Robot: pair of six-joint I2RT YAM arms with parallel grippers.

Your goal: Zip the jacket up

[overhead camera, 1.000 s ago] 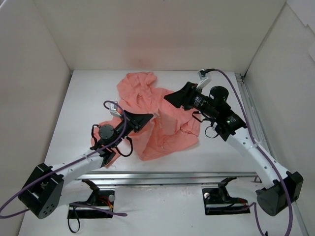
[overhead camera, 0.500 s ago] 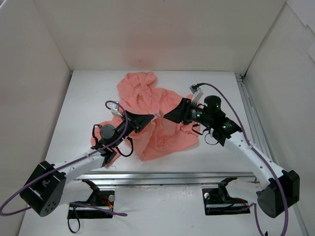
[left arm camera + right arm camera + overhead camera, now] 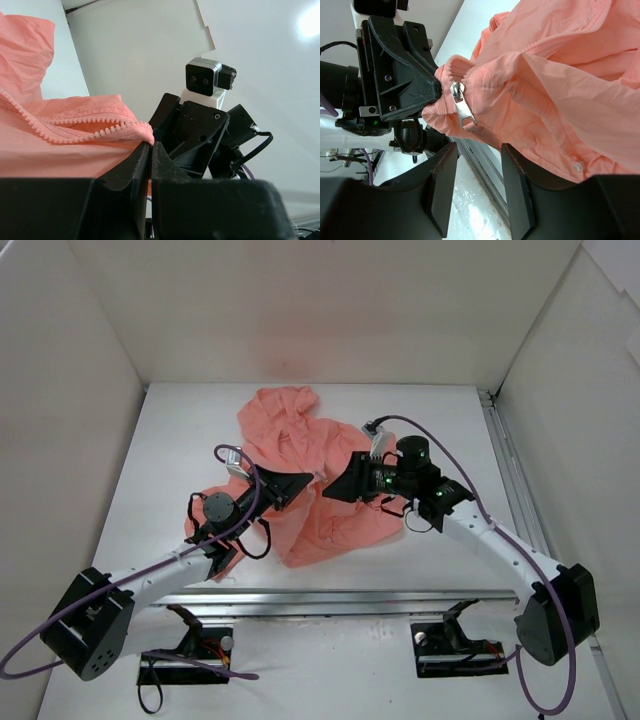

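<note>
The salmon-pink jacket (image 3: 300, 445) lies crumpled in the middle of the white table. My left gripper (image 3: 309, 480) is shut on the jacket's bottom front edge by the zip teeth (image 3: 75, 125) and holds it lifted. My right gripper (image 3: 335, 488) is open and empty, close to the right of the left gripper. In the right wrist view the silver zip slider and pull tab (image 3: 461, 106) hang from the pinched fabric just above my open right gripper (image 3: 478, 150), next to the left gripper's fingers (image 3: 400, 70).
White walls enclose the table on three sides. A metal rail (image 3: 350, 592) runs along the near table edge, another (image 3: 505, 460) along the right side. Purple cables trail from both arms.
My right arm has swung left and down across the jacket, bringing its open gripper up close to the left gripper. The left gripper has kept its hold and barely moved.
</note>
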